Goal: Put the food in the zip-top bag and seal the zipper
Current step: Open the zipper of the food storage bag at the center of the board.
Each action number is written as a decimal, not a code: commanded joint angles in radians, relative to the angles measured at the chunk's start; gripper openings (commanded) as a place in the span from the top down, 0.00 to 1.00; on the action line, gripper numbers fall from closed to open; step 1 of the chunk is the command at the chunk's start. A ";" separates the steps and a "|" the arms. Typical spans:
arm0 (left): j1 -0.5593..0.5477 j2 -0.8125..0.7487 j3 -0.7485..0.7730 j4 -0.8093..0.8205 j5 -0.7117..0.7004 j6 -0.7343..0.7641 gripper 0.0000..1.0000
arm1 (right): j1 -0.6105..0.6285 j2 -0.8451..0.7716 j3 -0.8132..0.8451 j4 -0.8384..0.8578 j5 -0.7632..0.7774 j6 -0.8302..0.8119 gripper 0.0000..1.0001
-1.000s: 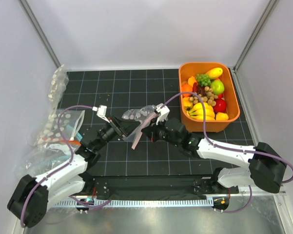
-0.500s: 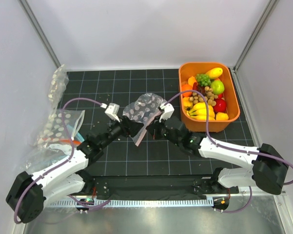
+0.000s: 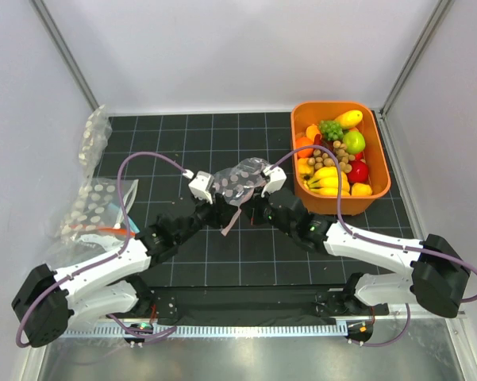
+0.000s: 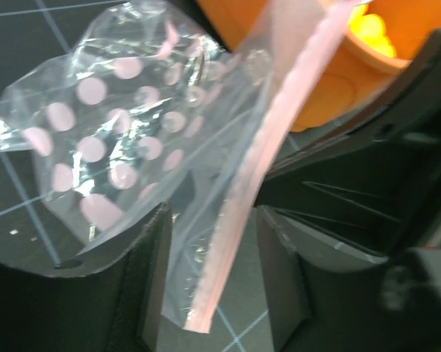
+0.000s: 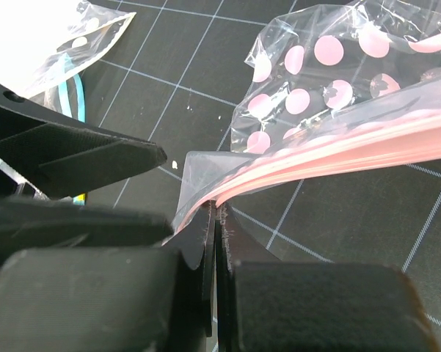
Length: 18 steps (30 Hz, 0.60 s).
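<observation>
Top view: from above and behind the arm bases (image 3: 44,313), looking down on the whole black gridded mat (image 3: 182,143). Left wrist view: very close, looking past the left gripper (image 4: 213,249) toward the orange tub (image 4: 330,95) at upper right. Right wrist view: equally close, facing the opposite way. All three share the zip-top bag (image 3: 240,178).

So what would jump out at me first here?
Probably the orange tub of bright toy fruit at the far right of the table. Then the clear pink-dotted bag mid-table: the right gripper pinches its pink rim, and the left gripper stands open either side of it.
</observation>
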State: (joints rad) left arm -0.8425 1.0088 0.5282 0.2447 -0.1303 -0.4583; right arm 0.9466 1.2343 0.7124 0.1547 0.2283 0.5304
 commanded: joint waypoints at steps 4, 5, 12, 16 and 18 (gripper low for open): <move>-0.007 0.048 0.069 -0.048 -0.115 0.053 0.52 | -0.006 -0.030 0.030 0.039 0.011 0.013 0.99; -0.007 0.063 0.073 -0.053 -0.120 0.053 0.52 | -0.005 -0.027 0.032 0.045 0.008 0.010 0.99; -0.007 0.126 0.098 -0.053 -0.100 0.061 0.52 | -0.009 -0.006 0.038 0.051 -0.009 0.008 0.99; -0.007 0.113 0.096 -0.053 -0.081 0.049 0.53 | -0.012 -0.004 0.039 0.046 -0.003 0.008 0.99; -0.007 0.093 0.087 -0.044 -0.081 0.046 0.49 | -0.014 -0.001 0.039 0.045 -0.003 0.008 0.99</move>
State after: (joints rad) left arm -0.8444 1.1378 0.5865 0.1730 -0.2134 -0.4126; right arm 0.9382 1.2350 0.7124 0.1558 0.2222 0.5308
